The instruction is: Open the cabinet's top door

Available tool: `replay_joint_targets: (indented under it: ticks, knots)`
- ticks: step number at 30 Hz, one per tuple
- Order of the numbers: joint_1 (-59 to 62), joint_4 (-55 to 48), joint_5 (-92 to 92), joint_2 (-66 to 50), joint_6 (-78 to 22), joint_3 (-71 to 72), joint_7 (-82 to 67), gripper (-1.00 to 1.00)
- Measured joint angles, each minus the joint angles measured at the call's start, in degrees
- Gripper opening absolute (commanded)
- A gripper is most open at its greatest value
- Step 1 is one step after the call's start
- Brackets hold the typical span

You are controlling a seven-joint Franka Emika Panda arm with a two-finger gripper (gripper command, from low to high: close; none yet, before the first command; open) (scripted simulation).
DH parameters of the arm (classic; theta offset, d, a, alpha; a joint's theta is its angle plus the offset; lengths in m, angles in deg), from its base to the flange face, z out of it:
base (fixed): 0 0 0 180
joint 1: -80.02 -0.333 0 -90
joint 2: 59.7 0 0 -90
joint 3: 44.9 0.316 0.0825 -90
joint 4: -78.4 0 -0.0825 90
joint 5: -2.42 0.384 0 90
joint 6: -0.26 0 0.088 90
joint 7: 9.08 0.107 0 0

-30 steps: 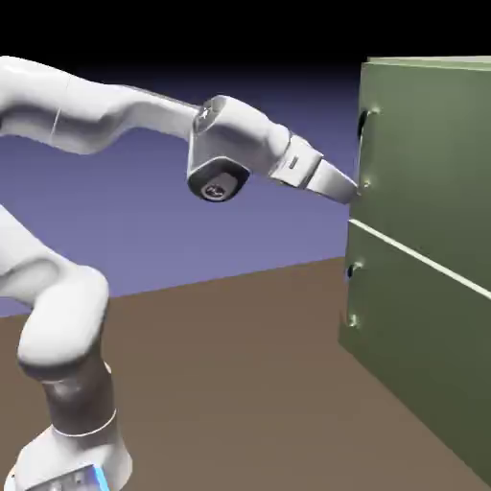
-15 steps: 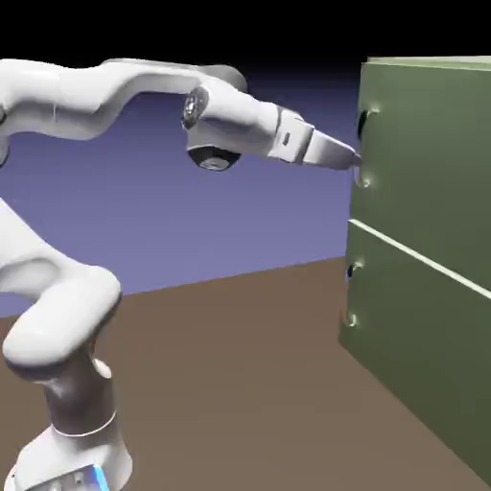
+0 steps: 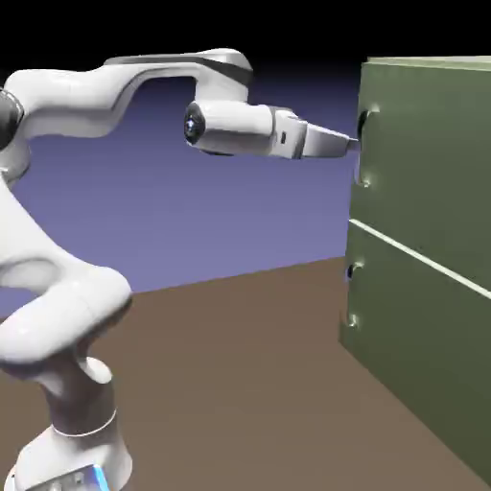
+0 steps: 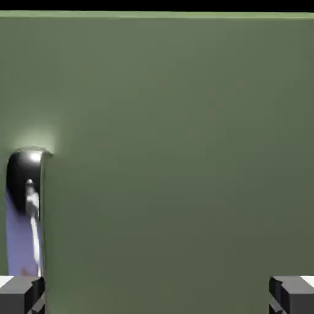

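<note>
The olive-green cabinet (image 3: 422,288) stands at the right of the exterior view. Its top door (image 3: 432,144) is shut flush, with a small dark curved handle (image 3: 363,123) near the left edge. My gripper (image 3: 351,144) reaches level to that edge, its tip at the handle's mid-height. In the hand view the top door (image 4: 172,153) fills the picture. The shiny handle (image 4: 24,181) stands at the far left, just above the left fingertip (image 4: 21,295). The gripper (image 4: 157,297) is open wide, with mostly bare panel between its fingers.
A pale seam (image 3: 412,254) splits the top door from the shorter lower door (image 3: 412,345), which has its own small handle (image 3: 352,297). The brown table (image 3: 230,384) stretches from the robot's base to the cabinet's foot.
The hand has risen along the door's edge, from the handle's lower end to its middle, and the forearm has levelled out. The door has not moved.
</note>
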Motion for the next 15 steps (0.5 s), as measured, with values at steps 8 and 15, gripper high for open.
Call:
replay_joint_targets:
  ticks: [8, 15]
  knots:
    - [7.96, -4.85, 19.94, 1.91, -0.66, 8.27, -14.33, 0.00]
    - [14.92, -9.09, 37.38, 3.58, -1.23, 15.50, -26.87, 0.00]
